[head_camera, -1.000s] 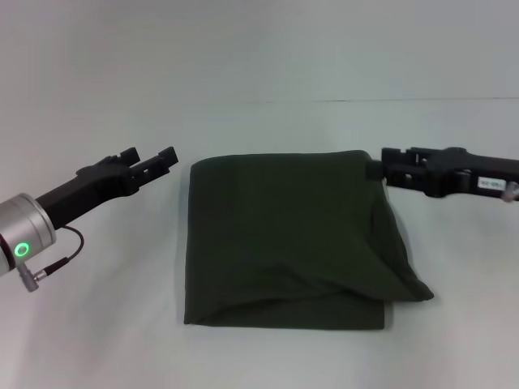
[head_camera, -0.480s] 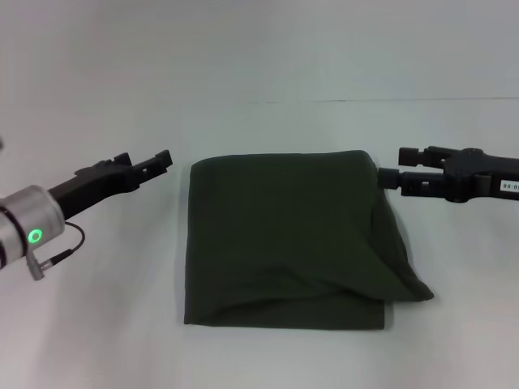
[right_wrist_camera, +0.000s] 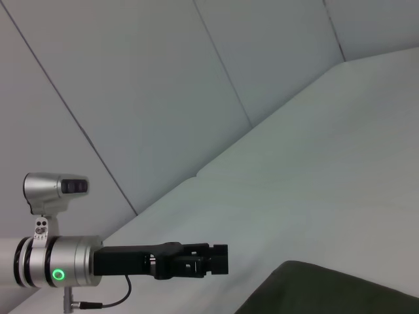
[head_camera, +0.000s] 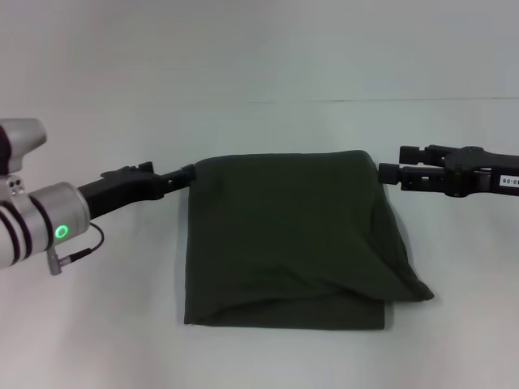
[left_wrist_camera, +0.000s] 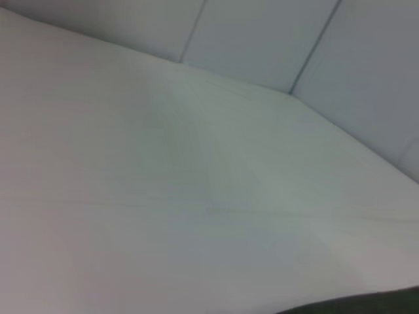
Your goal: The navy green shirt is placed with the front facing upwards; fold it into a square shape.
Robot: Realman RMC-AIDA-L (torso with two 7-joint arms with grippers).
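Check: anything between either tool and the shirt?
Nothing visible. The left tool is at the shirt's far left corner, the right tool just off its far right corner, with only bare table around.

Head camera high over shirt (head_camera: pixel 288 239); wrist cameras low, table-level, facing inward.

The navy green shirt (head_camera: pixel 288 235) lies flat in the middle of the scene, folded into a roughly square block with only plain dark olive cloth showing. Its far edge runs straight, its left edge is neat, and the near edge shows stacked layers. On the right side a loose flap bulges outward to a point at the near right corner, breaking the square outline
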